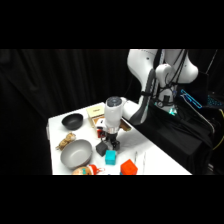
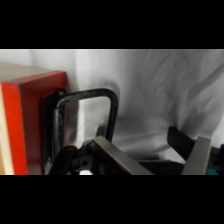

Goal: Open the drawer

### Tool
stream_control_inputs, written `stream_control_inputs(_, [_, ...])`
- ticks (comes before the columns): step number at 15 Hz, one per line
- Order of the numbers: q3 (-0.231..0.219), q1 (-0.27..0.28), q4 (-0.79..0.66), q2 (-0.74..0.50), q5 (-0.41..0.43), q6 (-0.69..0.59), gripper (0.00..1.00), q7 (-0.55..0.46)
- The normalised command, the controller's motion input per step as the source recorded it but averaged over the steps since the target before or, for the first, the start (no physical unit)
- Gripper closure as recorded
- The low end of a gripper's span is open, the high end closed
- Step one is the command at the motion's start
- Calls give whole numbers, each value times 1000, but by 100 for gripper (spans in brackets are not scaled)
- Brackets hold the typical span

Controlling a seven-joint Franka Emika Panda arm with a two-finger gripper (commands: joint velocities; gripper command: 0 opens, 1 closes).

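drawer: the drawer (image 2: 25,125) shows its red front at the left of the wrist view, with the dark loop handle (image 2: 85,120) standing out from it; in the side view the hand covers it, near the middle of the counter (image 1: 150,160).
hand: the hand (image 2: 150,155) sits low, right at the handle; 2 metal fingers (image 2: 117,157) rise from the bottom edge with a clear gap between them, so it looks spread and holds nothing. one finger lies just beside the handle's bar, the other well off to the right.
stage: judged as lining up on the handle, no pull begun.
risk 1: the handle bar looks off to one side of the gap, so a closing hand may pinch only its edge and slip off.
risk 2: the box is small and loose on the counter, so a pull may drag the whole box instead of sliding the drawer out.
risk 3: the teal cube (image 1: 110,157) and orange-red block (image 1: 129,167) lie near and could be knocked.
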Motion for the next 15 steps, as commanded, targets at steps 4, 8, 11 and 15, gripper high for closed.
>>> stream_control_inputs(4, [50, 91, 46, 10, 140, 15, 0, -110])
stream_control_inputs(8, [-200, 207, -73, -217, -2, -148, 0, 19])
stream_control_inputs(11, [-381, 330, -158, -360, -240, -235, 0, 227])
stream_control_inputs(15, [-77, 106, -188, -431, -213, -327, 0, 147])
